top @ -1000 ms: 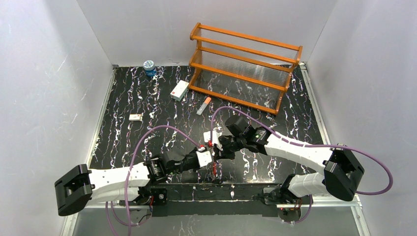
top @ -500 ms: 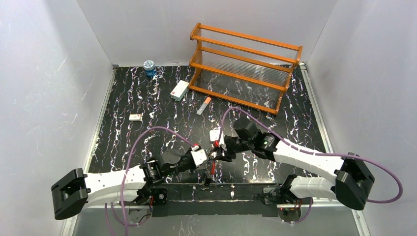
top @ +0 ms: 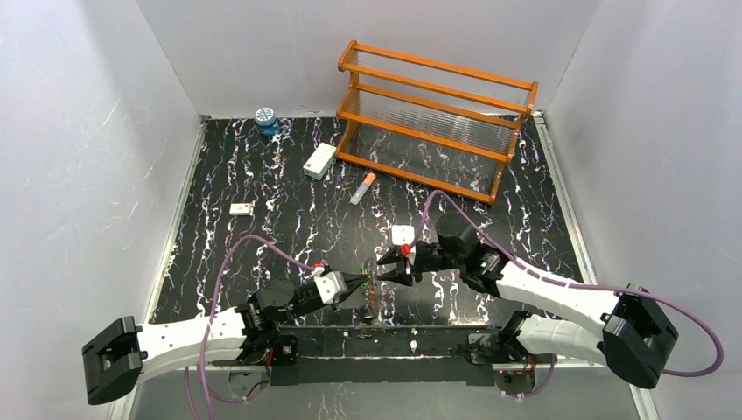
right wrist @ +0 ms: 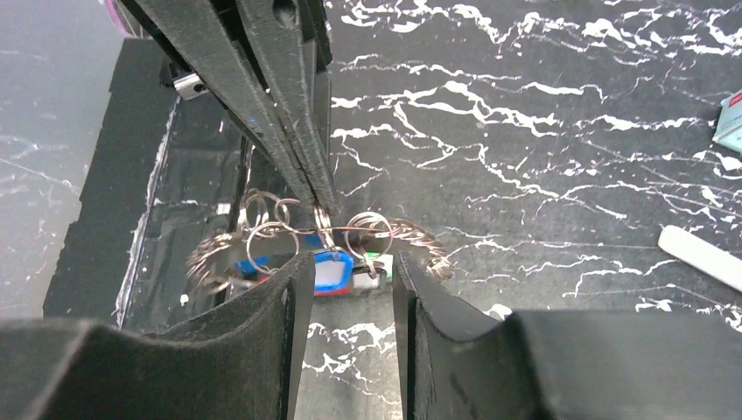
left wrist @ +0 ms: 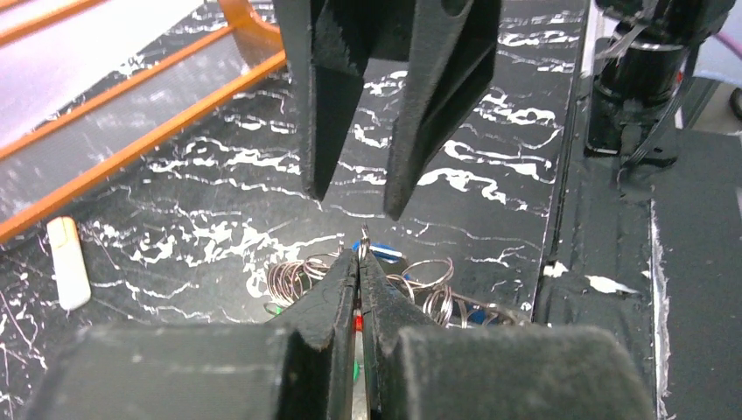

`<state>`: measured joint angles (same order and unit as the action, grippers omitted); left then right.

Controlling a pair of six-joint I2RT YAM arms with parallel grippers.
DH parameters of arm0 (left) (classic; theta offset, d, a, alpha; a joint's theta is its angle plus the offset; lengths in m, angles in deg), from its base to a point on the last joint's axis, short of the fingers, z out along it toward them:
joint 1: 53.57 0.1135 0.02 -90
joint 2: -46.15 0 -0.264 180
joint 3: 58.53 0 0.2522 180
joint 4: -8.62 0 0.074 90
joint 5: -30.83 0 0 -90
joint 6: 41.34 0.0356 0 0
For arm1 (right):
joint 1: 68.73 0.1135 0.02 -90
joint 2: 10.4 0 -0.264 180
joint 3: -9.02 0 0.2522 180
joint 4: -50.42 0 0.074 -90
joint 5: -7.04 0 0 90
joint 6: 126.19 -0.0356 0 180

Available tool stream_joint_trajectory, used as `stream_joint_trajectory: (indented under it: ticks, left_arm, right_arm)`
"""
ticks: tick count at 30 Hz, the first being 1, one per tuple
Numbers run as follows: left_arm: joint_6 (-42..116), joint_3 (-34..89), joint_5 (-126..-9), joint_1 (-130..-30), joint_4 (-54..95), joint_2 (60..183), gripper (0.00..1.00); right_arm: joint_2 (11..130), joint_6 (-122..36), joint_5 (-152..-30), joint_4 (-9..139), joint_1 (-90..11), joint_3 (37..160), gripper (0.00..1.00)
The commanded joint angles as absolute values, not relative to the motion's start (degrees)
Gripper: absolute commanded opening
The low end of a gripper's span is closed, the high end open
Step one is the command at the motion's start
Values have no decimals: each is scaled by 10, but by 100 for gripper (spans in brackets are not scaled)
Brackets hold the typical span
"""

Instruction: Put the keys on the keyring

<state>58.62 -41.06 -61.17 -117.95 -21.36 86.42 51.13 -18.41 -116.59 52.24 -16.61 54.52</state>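
Silvery bunch, item in hand: keys [right wrist: 331, 273] with blue and green plastic heads, tangled among several small metal rings [left wrist: 429, 273]. Location: near middle of the black marbled bench [top: 262, 236], close to its near edge, directly under the left claw [left wrist: 360, 262]. Whether the bunch hangs clear or touches the surface cannot be told.

Keyring [left wrist: 362, 238]: thin wire, only a short bit showing plainly. It is pinched at the very tips of the left claw, which is closed tight on it. A red part is glimpsed lower between the fingers; the full loop cannot be traced.

Right claw [right wrist: 350, 262]: jaws parted, holding nothing. Its tips point at the bunch from the right, just apart from it.

Change noted: a second ago the two claws met nose to nose over the bunch. The right one has since opened and risen a little. The left one has risen a little too, taking the bunch along.

Reading: probably one threading pass is over, or a regrip is due. Whether any key now sits on the wire cannot be told. The bunch looks light, loose and prone to swing.
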Motion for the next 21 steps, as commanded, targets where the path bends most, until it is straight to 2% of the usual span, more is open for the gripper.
stream_joint_trajectory:
  ticks: [1, 5, 9, 21]
  left_arm:
    - [601, -415, -641, -1179, -265, 838, 0]
    - [600, -414, -646, -1180, -264, 839, 0]
    - [600, -412, -645, -1180, -266, 846, 0]
    - [603, -408, -645, -1179, -265, 852, 0]
  right_arm:
    - [508, -208, -1215, 442, -182, 541, 45]
    - [520, -205, -1242, 434, -191, 548, 42]
    - [536, -198, -1259, 442, -194, 556, 35]
    - [539, -159, -1300, 489, -204, 556, 38]
